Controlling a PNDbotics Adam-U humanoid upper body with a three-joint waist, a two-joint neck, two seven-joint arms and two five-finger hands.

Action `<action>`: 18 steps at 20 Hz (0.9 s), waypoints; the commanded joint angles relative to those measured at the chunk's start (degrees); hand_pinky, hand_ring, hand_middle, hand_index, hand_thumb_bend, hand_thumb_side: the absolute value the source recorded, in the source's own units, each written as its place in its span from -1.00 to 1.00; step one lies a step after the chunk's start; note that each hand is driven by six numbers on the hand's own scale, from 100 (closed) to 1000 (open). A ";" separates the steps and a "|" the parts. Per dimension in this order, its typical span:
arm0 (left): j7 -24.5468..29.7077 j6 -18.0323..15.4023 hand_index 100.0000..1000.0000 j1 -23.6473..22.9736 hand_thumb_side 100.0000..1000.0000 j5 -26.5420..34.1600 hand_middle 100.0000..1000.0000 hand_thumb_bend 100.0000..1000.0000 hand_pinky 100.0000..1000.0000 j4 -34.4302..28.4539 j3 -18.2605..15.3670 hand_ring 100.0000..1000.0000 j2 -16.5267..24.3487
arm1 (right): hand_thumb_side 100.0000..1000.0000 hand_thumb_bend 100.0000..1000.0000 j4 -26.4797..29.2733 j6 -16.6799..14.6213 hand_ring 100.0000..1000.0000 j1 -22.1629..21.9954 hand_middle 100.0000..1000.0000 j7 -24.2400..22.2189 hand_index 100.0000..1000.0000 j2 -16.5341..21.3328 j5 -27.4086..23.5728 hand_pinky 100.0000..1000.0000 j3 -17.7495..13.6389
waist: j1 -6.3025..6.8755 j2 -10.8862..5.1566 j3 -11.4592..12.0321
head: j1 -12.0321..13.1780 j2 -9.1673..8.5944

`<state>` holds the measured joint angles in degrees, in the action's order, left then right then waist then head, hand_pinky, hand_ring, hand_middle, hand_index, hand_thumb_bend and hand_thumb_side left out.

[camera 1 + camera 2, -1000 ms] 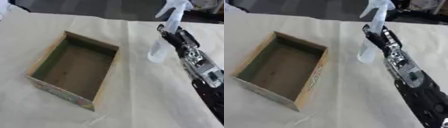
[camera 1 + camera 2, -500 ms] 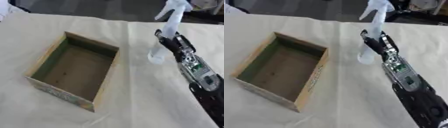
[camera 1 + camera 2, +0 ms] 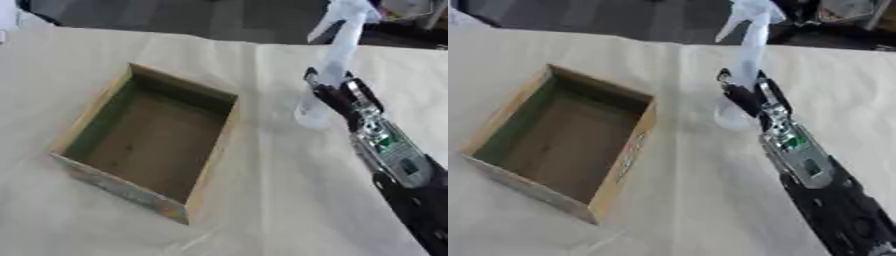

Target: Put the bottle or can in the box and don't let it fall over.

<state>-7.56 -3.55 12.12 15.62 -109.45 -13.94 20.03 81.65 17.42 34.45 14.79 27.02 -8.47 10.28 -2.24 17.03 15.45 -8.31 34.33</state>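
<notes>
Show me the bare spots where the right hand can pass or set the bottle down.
The box is empty inside. The cloth strip between the box's right wall and the spray bottle is bare, as is the cloth in front of the box. It is crowded only at the right, where the right hand meets the bottle.

Colours: pale bottle, tan box, black robot hand on a cream counter.
Spray bottle [image 3: 335, 55] translucent white, trigger head white too. Box [image 3: 208, 164] tan cardboard rim, inner walls dull green on the left side, brown floor, outer near wall with a mottled multicolour print. Right robot hand [image 3: 741, 95] black, arm behind it silver-grey with a small green patch. Counter [image 3: 271, 200] covered in cream-beige sheet, faint creases. Background beyond far edge dark grey.
</notes>
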 commanded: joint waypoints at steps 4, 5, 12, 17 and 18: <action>0.28 -0.15 0.49 0.69 -0.08 0.15 0.57 -0.58 1.00 -0.65 -0.31 0.53 0.76 | 0.05 -1.00 -2.87 -0.54 1.00 0.18 1.00 -0.14 1.00 -0.27 1.15 1.00 0.42 | 0.38 -0.71 0.30 | -0.22 -0.97; 0.28 -0.15 0.49 0.70 -0.08 0.16 0.57 -0.58 1.00 -0.66 -0.32 0.53 0.76 | 0.04 -1.00 -3.11 -0.64 1.00 0.21 1.00 0.12 1.00 -0.33 1.04 1.00 0.41 | 0.39 -0.72 0.32 | -0.20 -0.99; 0.32 -0.16 0.48 0.77 -0.08 0.24 0.57 -0.59 1.00 -0.69 -0.30 0.53 0.75 | -0.13 -1.00 -3.98 -1.01 1.00 0.14 1.00 2.29 1.00 -0.66 -0.16 1.00 0.49 | 0.41 -0.81 0.33 | -0.08 -1.18; 0.38 -0.16 0.48 0.72 -0.08 0.32 0.57 -0.60 1.00 -0.66 -0.29 0.53 0.76 | -0.42 -1.00 -4.30 -1.65 1.00 -0.04 1.00 3.71 0.87 -0.85 -2.67 1.00 0.43 | 0.48 -0.81 0.24 | 0.02 -1.08; 0.38 -0.16 0.48 0.72 -0.08 0.34 0.57 -0.60 1.00 -0.66 -0.30 0.53 0.76 | -0.42 -1.00 -4.37 -1.79 1.00 0.00 1.00 4.12 0.82 -0.84 -3.38 1.00 0.39 | 0.49 -0.79 0.23 | 0.03 -1.07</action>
<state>-7.43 -3.65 12.21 15.65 -109.45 -13.94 20.02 78.49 15.42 34.68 18.43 25.80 -10.95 10.62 -2.11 17.01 15.65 -8.27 33.93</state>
